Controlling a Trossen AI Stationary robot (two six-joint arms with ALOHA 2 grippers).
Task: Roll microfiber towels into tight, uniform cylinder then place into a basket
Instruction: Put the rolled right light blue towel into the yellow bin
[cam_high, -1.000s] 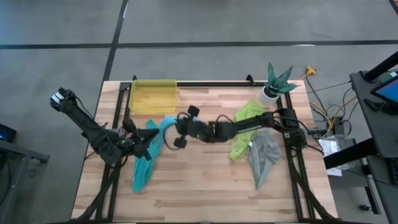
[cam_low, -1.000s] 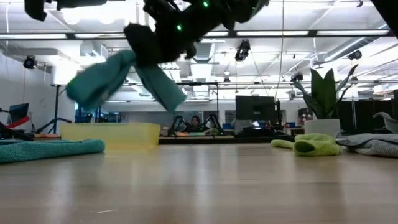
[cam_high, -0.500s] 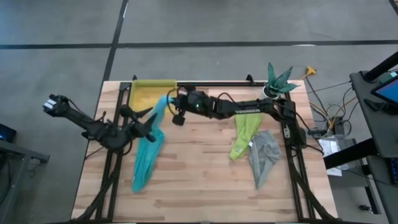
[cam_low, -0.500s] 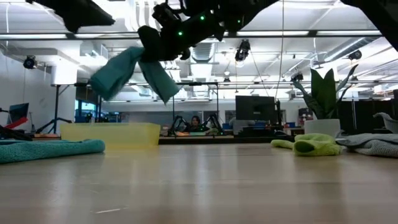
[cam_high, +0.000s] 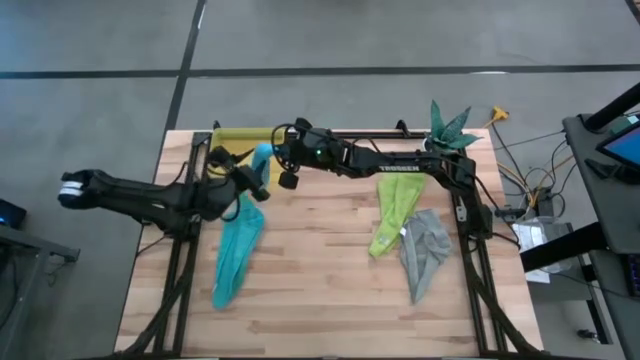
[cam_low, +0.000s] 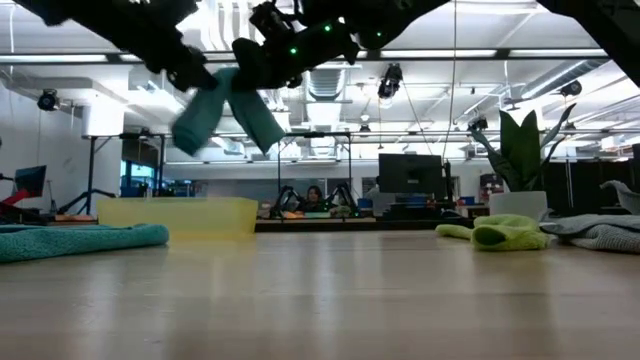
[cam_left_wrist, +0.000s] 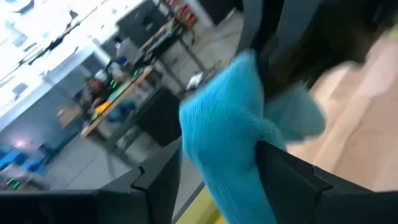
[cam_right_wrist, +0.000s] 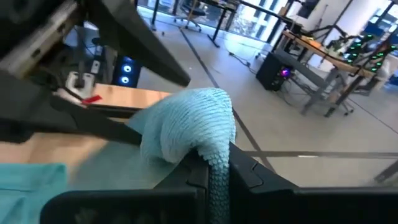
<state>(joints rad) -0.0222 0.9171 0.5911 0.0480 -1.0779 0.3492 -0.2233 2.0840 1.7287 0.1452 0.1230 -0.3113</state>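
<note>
My right gripper (cam_high: 278, 158) is shut on the light blue towel (cam_high: 262, 160), which hangs bunched in the air over the right part of the yellow basket (cam_high: 230, 143) at the far left. My left gripper (cam_high: 247, 180) is open just beside it. In the left wrist view its fingers stand on either side of the towel's (cam_left_wrist: 230, 130) hanging part; whether they touch it I cannot tell. The teal towel (cam_high: 235, 255) lies flat on the table near the left. The lime green towel (cam_high: 395, 210) and the grey towel (cam_high: 425, 250) lie at the right. My right gripper pinches a bunched fold of the light blue towel (cam_right_wrist: 214, 158) between its two fingers, coming nearly level from the table's right. The cloth bulges over the fingertips (cam_right_wrist: 193, 124). It is lifted clear, and two slack lobes (cam_low: 225, 110) hang below the fingers.
A white plant pot (cam_high: 435, 148) with a spiky plant stands at the far right corner. A black frame rail (cam_high: 350, 133) runs along the far edge. The table's near middle is bare wood.
My right gripper has carried the light blue towel up and toward the far edge, from the table's middle to above the basket. My left gripper has swung toward the far edge after it and has opened, letting go of the towel. The teal towel stays on the table.
</note>
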